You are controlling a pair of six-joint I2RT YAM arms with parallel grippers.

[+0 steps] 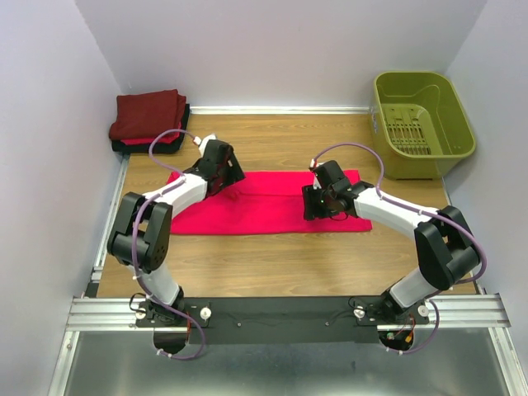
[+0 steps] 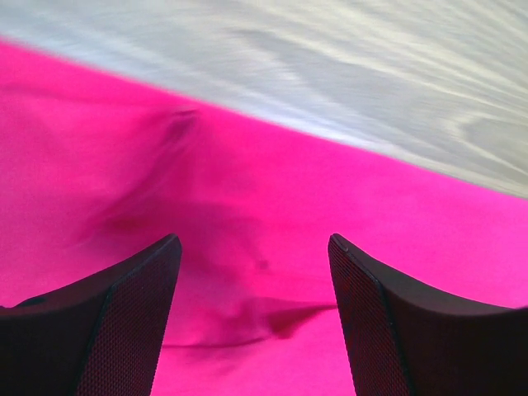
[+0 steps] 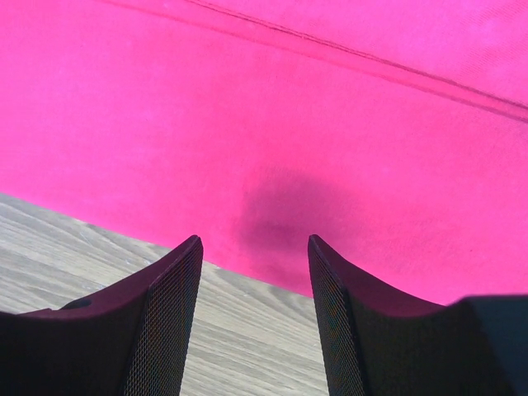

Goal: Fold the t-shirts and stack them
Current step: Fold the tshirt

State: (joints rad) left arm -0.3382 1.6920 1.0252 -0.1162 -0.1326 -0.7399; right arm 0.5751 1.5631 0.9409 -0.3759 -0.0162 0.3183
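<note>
A bright pink-red t-shirt (image 1: 268,202) lies folded into a long flat strip across the middle of the wooden table (image 1: 272,264). My left gripper (image 1: 233,177) is open low over the strip's left part; in the left wrist view (image 2: 256,243) a small wrinkle of the pink cloth (image 2: 272,318) lies between the open fingers. My right gripper (image 1: 312,206) is open over the strip's right part; in the right wrist view (image 3: 254,241) it sits at the cloth's (image 3: 289,124) edge, over the pink cloth. A stack of folded shirts, dark maroon (image 1: 148,111) on top, red and black beneath, sits back left.
An olive-green plastic basket (image 1: 462,140) stands at the back right corner. Walls close in the table at left, back and right. The arms' mounting rail (image 1: 272,312) runs along the near edge.
</note>
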